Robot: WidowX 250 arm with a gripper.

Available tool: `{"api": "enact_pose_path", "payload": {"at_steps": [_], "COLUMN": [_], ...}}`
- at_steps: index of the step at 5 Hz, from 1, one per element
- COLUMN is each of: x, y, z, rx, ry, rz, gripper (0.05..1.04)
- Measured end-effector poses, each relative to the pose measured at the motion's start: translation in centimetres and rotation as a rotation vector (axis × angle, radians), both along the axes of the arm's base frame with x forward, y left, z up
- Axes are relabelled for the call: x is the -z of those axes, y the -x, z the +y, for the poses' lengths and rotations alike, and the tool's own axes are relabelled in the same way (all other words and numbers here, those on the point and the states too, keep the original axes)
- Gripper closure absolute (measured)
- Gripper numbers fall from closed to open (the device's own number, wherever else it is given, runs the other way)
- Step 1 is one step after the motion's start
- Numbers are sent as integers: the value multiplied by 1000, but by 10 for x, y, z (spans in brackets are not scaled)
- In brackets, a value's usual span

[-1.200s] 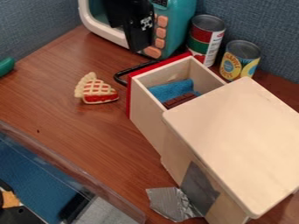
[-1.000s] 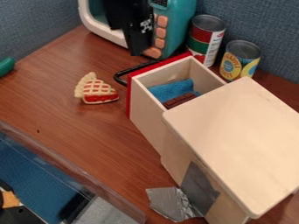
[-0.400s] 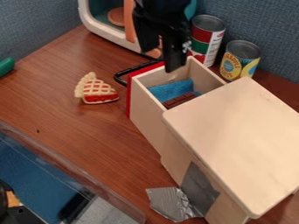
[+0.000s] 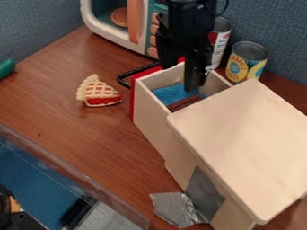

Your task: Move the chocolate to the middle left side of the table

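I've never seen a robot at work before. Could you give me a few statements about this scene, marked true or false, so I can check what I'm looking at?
1. The chocolate lies inside the drawer. True.
2. The drawer is pushed fully shut. False: it is pulled open, with its inside in view.
3. The robot's tool hangs over the drawer. True.
4. The tool is gripping the chocolate. False: its fingers are apart, and the chocolate lies below them.
5. The pie slice lies on the table. True.
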State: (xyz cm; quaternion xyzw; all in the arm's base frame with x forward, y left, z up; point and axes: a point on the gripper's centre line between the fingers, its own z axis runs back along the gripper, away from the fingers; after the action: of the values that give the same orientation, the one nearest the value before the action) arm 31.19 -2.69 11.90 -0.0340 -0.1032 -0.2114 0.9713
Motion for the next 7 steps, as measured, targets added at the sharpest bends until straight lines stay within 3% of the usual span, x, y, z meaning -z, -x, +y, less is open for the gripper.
{"api": "enact_pose_path", "payload": {"at_steps": [4, 7], "x": [15, 32], "y": [-22, -19], "z": [-2, -2], "rx": [-18, -4], "ry": [-11, -34], "rz": [27, 51], "gripper": [83, 83]}}
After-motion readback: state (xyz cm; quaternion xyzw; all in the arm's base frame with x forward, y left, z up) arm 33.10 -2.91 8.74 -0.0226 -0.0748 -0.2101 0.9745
